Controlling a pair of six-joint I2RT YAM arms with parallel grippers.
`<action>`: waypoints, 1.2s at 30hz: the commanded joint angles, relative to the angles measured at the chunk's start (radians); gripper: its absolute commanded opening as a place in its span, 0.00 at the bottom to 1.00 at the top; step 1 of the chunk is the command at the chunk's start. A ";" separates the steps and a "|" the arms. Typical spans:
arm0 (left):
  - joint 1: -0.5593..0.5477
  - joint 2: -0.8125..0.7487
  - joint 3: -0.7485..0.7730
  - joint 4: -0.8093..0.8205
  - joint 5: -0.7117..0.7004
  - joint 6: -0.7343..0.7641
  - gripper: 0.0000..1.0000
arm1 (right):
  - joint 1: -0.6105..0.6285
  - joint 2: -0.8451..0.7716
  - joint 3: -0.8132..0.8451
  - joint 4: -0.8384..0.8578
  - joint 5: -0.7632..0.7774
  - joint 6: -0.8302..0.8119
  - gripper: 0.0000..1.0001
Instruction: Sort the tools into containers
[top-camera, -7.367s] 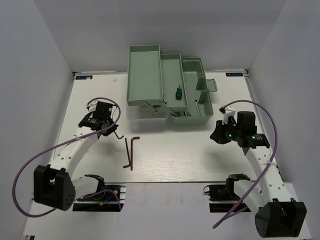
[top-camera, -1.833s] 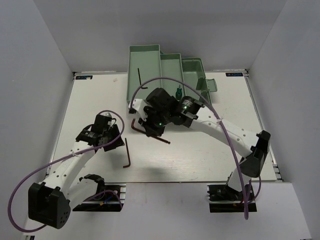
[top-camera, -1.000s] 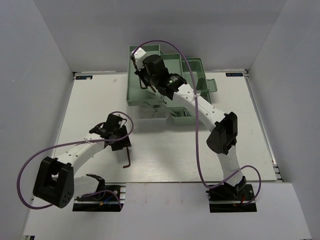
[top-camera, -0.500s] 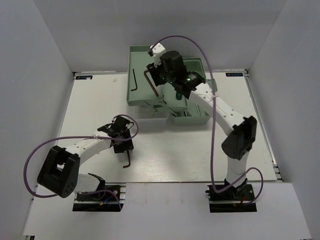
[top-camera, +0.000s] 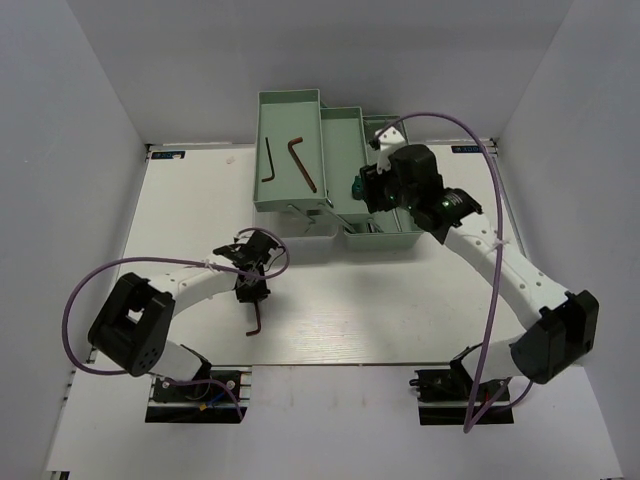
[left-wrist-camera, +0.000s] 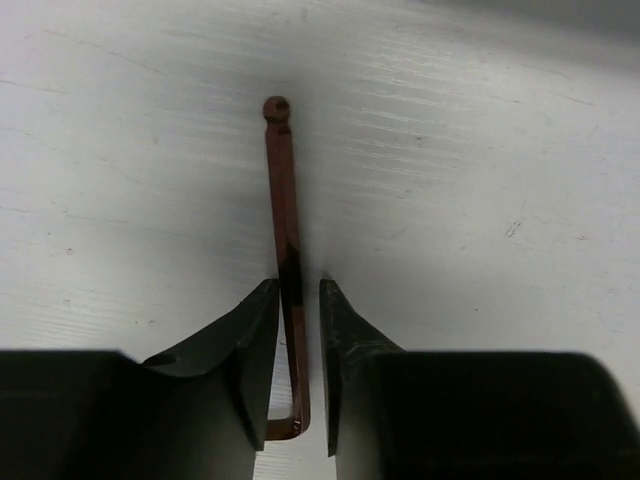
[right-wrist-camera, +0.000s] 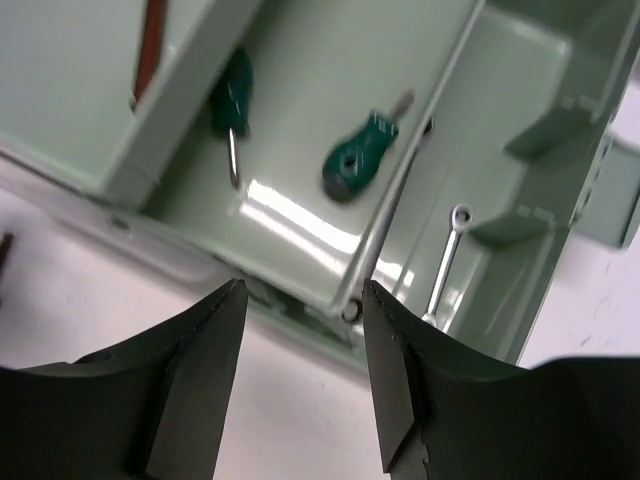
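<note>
The mint-green toolbox (top-camera: 290, 97) stands open at the back. Two dark hex keys (top-camera: 268, 160) (top-camera: 302, 160) lie in its left compartment. A third hex key (top-camera: 253, 320) lies on the table; in the left wrist view (left-wrist-camera: 284, 190) its shank runs between my left gripper's (left-wrist-camera: 299, 286) jaws, which are closing round it. My right gripper (top-camera: 368, 188) is open and empty above the box's front edge (right-wrist-camera: 300, 300). Two green-handled screwdrivers (right-wrist-camera: 232, 98) (right-wrist-camera: 358, 156) lie in the middle tray. A silver wrench (right-wrist-camera: 446, 258) lies in the right compartment.
The toolbox's handle (top-camera: 425, 172) sticks out on its right side. White walls enclose the table on the left, right and back. The purple cables loop above both arms.
My right gripper let a second hex key go into the left compartment and drew back rightward over the middle tray. My left gripper moved onto the key on the table and is closing round it.
</note>
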 joint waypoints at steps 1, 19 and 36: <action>-0.030 0.071 -0.034 -0.021 -0.023 -0.030 0.32 | -0.029 -0.102 -0.066 0.030 -0.044 0.058 0.56; -0.129 -0.099 0.124 -0.096 0.069 0.088 0.00 | -0.158 -0.343 -0.322 -0.056 -0.053 0.101 0.80; -0.107 -0.048 0.757 -0.024 0.260 0.395 0.00 | -0.287 -0.411 -0.558 -0.010 -0.139 0.021 0.00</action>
